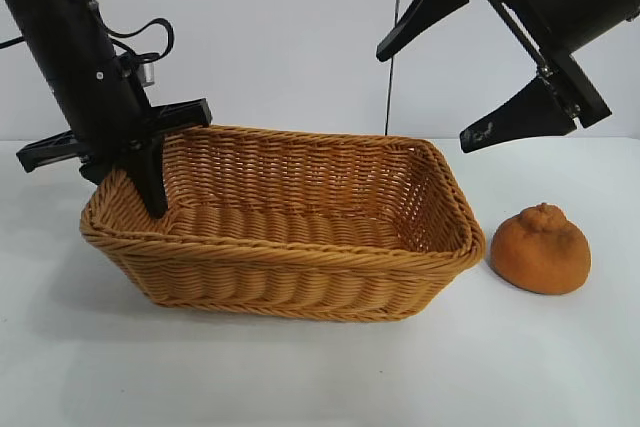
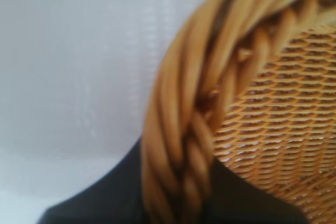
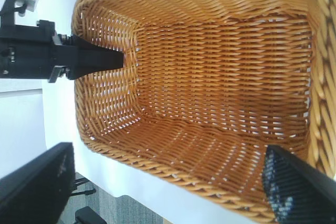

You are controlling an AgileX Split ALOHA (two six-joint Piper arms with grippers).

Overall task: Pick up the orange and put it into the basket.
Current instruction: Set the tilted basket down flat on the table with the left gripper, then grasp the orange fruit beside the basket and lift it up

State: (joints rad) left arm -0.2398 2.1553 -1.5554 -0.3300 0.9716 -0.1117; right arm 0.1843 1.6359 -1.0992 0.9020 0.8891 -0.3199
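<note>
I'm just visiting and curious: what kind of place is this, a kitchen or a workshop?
Probably a robot test bench: a plain white table, two black grippers, left and right, one basket and one orange.

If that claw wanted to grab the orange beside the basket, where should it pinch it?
Probably across the wide middle of the orange, coming straight down from above. It sits squat on the table with its knob up and its sides free. The right gripper, open, hangs nearest.
</note>
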